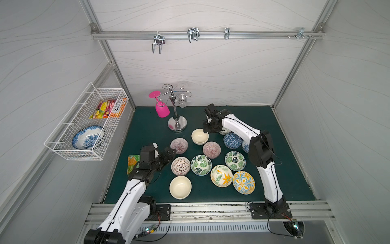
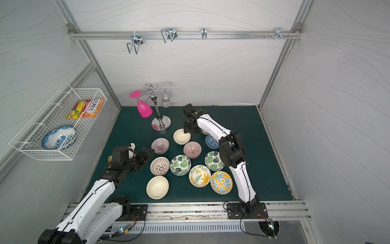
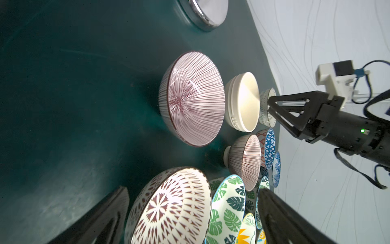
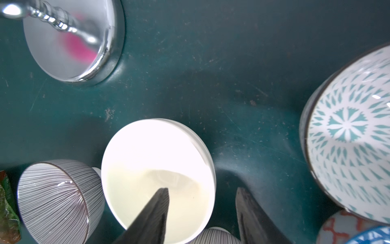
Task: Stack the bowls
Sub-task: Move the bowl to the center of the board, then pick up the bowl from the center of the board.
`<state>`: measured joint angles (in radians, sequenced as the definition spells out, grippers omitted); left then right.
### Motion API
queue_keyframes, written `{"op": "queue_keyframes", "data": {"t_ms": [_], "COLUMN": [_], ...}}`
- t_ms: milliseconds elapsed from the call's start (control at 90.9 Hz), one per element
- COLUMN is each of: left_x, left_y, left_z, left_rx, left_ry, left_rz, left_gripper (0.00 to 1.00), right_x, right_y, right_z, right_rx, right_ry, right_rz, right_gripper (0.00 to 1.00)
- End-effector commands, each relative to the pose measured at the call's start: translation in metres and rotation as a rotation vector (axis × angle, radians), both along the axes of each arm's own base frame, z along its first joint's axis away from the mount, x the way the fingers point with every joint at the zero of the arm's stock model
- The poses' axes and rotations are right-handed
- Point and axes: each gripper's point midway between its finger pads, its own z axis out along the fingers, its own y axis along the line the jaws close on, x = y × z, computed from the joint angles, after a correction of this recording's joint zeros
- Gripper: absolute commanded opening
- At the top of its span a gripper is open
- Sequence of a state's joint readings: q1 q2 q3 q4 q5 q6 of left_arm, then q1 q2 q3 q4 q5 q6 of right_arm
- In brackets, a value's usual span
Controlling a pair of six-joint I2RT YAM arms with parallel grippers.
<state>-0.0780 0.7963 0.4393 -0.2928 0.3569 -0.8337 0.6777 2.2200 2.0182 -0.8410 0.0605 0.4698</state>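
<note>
Several small bowls stand singly on the green mat, none stacked. My right gripper (image 1: 205, 130) (image 4: 202, 189) is open over the far cream bowl (image 1: 200, 136) (image 4: 156, 156), one finger inside it and one outside its rim, gripping nothing. My left gripper (image 1: 169, 153) (image 3: 194, 189) is wide open and empty between a pink-striped bowl (image 1: 179, 145) (image 3: 192, 99) and the brown lattice bowl (image 1: 180, 166) (image 3: 168, 209). Further right lie a second pink-striped bowl (image 1: 211, 149), two green-leaf bowls (image 1: 201, 164), two yellow-floral bowls (image 1: 221, 175) and a near cream bowl (image 1: 180, 187). Blue-and-white bowls (image 1: 232, 140) sit partly under the right arm.
A chrome glass stand (image 1: 177, 124) with a hanging pink wine glass (image 1: 162, 108) stands behind the bowls. A snack packet (image 1: 133, 162) lies on the mat under my left arm. On the left wall, a wire basket (image 1: 63, 149) holds a blue-and-white dish (image 1: 87, 137).
</note>
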Motion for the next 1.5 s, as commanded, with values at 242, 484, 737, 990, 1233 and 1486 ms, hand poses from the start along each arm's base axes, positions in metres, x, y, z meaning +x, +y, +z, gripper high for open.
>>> {"op": "queue_keyframes", "data": {"t_ms": [242,484,737,990,1233,1486], "left_x": [-0.081,-0.131,-0.162,-0.148,-0.142,-0.138], "left_y": [0.016,0.010,0.009,-0.018,-0.028,-0.027], "left_z": [-0.005,-0.019,-0.058,-0.066,-0.067,-0.054], "left_rx": [0.061,0.114,0.245,0.390,0.446,0.408], "left_ry": [0.238,0.347,0.430,0.476,0.489,0.409], "left_rz": [0.056,0.010,-0.057,-0.162,-0.195,-0.198], "left_gripper": [0.93,0.80,0.72,0.61,0.46,0.18], "right_x": [-0.155,-0.224,-0.237,-0.238,-0.235,-0.226], "right_y": [0.018,0.011,-0.004,-0.011,-0.029,-0.041], "right_z": [0.044,0.054,0.065,0.072,0.076,0.068], "right_rx": [-0.082,-0.065,0.001,-0.014,-0.035,0.012], "right_ry": [-0.042,-0.073,-0.082,-0.097,-0.134,-0.120], "right_rz": [0.148,0.177,0.132,0.143,0.119,0.078], "right_gripper": [0.55,0.56,0.56,0.54,0.53,0.52]}}
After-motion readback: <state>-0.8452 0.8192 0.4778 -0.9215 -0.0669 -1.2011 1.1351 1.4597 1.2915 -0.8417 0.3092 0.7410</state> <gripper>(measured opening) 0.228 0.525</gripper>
